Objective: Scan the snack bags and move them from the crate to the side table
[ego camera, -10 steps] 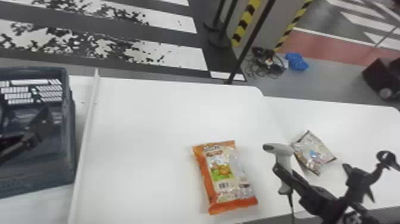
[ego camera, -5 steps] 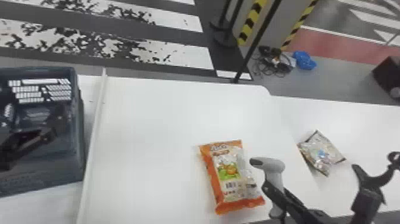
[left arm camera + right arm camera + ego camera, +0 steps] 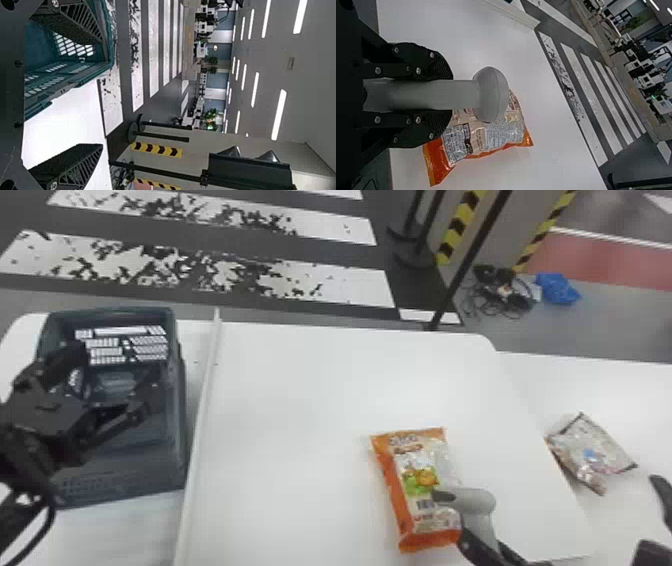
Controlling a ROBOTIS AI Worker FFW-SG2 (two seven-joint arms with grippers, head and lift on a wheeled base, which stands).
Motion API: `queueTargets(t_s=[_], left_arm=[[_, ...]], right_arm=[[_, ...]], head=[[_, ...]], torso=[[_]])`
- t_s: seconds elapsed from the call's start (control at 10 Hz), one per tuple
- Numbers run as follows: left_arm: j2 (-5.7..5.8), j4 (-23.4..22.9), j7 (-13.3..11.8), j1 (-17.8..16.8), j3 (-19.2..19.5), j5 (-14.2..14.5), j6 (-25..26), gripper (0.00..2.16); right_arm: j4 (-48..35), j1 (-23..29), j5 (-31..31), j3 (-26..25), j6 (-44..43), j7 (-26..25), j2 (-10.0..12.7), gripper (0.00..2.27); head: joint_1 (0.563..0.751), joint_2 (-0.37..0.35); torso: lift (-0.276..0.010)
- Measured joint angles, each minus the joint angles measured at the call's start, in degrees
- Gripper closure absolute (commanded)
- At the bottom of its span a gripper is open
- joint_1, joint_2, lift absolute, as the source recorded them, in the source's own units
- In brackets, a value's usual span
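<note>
The head view has swung toward the robot's left, bringing more of the crate (image 3: 180, 430) and the left gripper (image 3: 112, 382) into sight. The right gripper (image 3: 477, 537) has carried the scanner (image 3: 472, 500) from beside the orange bag (image 3: 420, 485) toward the robot and the left, so that its head now overlaps the bag's lower right part in that view.
</note>
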Motion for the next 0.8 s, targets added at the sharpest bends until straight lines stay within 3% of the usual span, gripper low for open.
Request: queueTargets(t_s=[0.4, 0.8], left_arm=[[-0.28, -0.11, 0.07, 0.0, 0.32, 0.13, -0.18, 0.07], [-0.19, 0.51, -0.21, 0.04, 1.35, 1.16, -0.52, 0.07]], right_arm=[[-0.99, 0.9, 5.4, 3.86, -0.63, -1.63, -1.2, 2.24], [-0.94, 2.42, 14.15, 11.79, -8.85, -7.18, -2.07, 2.24]], head=[[0.695, -0.183], [0.695, -0.128]], torso=[[-0.087], [-0.087]])
